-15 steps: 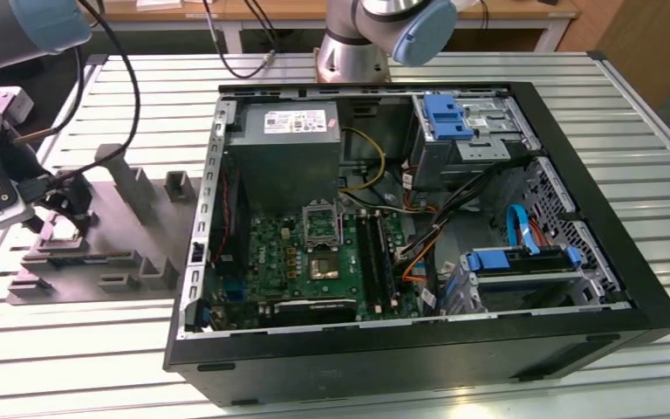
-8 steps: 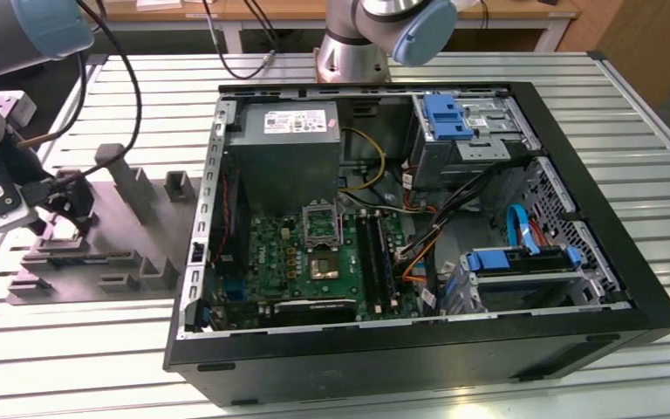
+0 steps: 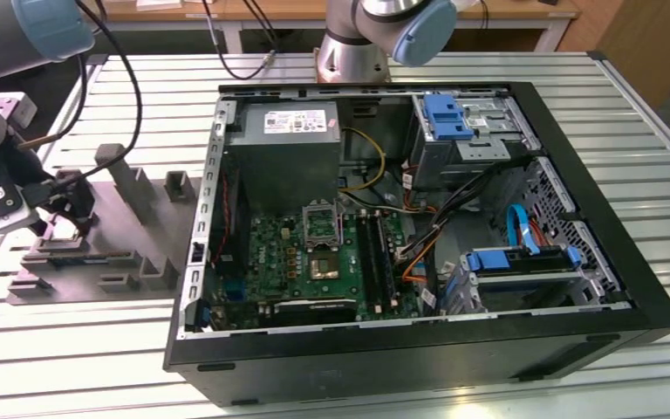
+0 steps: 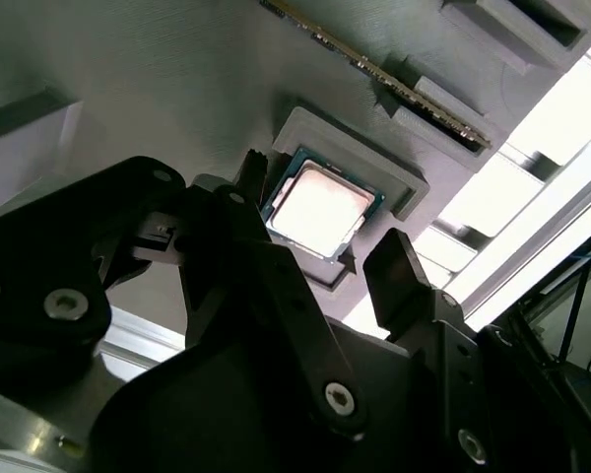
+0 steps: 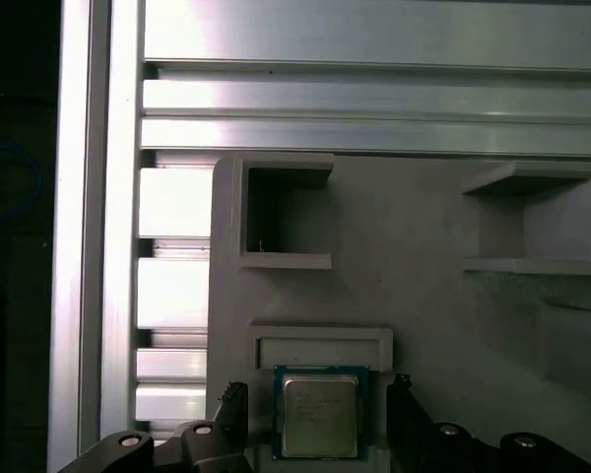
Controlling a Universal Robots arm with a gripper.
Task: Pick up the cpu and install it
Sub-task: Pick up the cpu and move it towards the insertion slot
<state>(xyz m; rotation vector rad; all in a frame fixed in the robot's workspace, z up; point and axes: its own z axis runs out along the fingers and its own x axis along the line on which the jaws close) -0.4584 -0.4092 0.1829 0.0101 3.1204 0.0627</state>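
On the grey fixture [image 5: 424,286], in a shallow square recess, the cpu [image 5: 318,414] lies flat with its metal top up.

Handling (judgement): light, rigid and thin. The smooth lid gives no purchase from above, so the hold has to be on two opposite side edges. The underside contacts are likely delicate, so keep it level and squeeze only lightly.

Gripper [image 5: 317,394]: jaws spread, one finger on each side of the cpu. Both wrist views show a gap at each edge, and I see no contact. In the second wrist view the cpu [image 4: 320,210] sits between the two dark fingertips [image 4: 392,258].

Fixture contents:
- Two deeper pockets [image 5: 286,212] near the cpu look empty.
- A long thin board [image 4: 374,71] stands edge-on in a slot just beyond the recess.

The exterior view has the gripper [image 3: 62,209] low over the fixture [image 3: 119,257], at that view's left.

An open PC case [image 3: 649,288] lies right beside the fixture on the slatted table [image 3: 79,349]. It holds:
- a motherboard [image 3: 276,262] with its socket frame [image 3: 321,223], which looks raised
- a power supply [image 3: 294,131]
- blue-latched drive cages [image 3: 449,118]
- loose cables
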